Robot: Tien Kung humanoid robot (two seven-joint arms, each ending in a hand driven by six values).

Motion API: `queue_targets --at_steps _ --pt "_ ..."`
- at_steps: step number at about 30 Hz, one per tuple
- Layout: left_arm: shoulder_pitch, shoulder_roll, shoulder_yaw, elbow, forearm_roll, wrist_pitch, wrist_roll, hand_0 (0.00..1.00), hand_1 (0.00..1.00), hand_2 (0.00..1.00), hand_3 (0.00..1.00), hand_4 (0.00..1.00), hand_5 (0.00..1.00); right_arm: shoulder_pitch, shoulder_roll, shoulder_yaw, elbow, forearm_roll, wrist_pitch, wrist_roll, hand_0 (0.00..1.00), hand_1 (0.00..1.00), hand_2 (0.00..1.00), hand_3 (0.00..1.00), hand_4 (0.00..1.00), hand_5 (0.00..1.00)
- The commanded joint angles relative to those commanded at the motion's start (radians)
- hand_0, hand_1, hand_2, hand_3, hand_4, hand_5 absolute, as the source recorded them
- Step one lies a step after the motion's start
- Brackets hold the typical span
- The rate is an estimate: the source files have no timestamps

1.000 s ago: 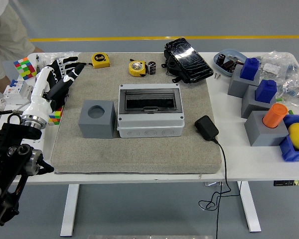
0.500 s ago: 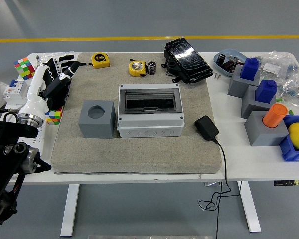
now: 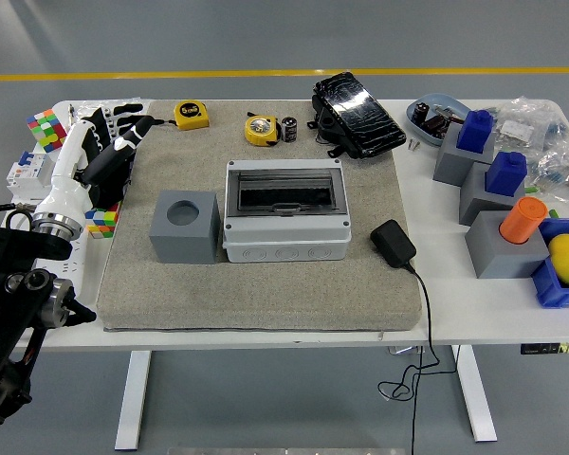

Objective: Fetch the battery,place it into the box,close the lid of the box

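Observation:
The battery (image 3: 289, 129), a small black cylinder, stands at the back of the grey mat (image 3: 266, 284) beside a yellow tape measure (image 3: 260, 129). The grey box (image 3: 284, 214) sits in the mat's middle, its dark see-through lid lying flat over the top. My left hand (image 3: 121, 135) hovers over the mat's far left corner, well left of both battery and box. Its fingers are stretched out and hold nothing. My right arm does not show.
A grey cube with a round hole (image 3: 183, 226) stands just left of the box. A second tape measure (image 3: 192, 115), a black wrapped pack (image 3: 357, 114), a black adapter with cable (image 3: 393, 243), grey blocks with coloured pegs (image 3: 498, 190) and puzzle cubes (image 3: 45, 127) lie around.
The person at the far left corner has left the view. My left arm has hardly moved, the hand staying over the mat's corner.

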Motion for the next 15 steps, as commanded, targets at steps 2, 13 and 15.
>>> queue_targets --at_steps 2,13,15 --pt "0.002 0.001 -0.001 -0.002 -0.001 0.000 0.000 0.700 0.710 0.658 0.667 0.987 0.536 -0.001 0.000 0.002 0.000 -0.001 0.000 0.000 0.566 0.602 0.590 0.545 0.929 0.475" --pt "0.001 -0.006 -0.008 -0.003 0.002 -0.003 0.002 0.702 0.708 0.655 0.663 0.986 0.535 0.000 -0.001 0.005 0.002 -0.004 0.001 -0.002 0.565 0.603 0.592 0.546 0.928 0.482" --pt "-0.001 -0.006 -0.009 -0.003 0.001 -0.002 0.001 0.703 0.709 0.656 0.663 0.985 0.536 0.001 -0.003 0.003 0.001 -0.002 0.000 -0.002 0.565 0.603 0.592 0.547 0.928 0.483"
